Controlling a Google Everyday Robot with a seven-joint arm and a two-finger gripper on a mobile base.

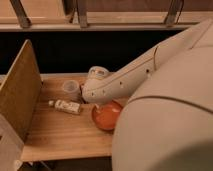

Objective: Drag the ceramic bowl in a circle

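The ceramic bowl (106,116) is round, shallow and glossy orange-red. It sits on the wooden table (60,132) near its right front part, and my arm covers its right and back edges. My white arm (130,75) reaches in from the right and ends over the bowl's back-left rim. My gripper (95,99) is at that end, well above the rim and mostly hidden under the wrist.
A small translucent plastic cup (70,89) stands behind and left of the bowl. A small bottle (67,106) lies on its side left of the bowl. An upright wooden panel (20,92) borders the table's left side. A dark gap and railing lie behind.
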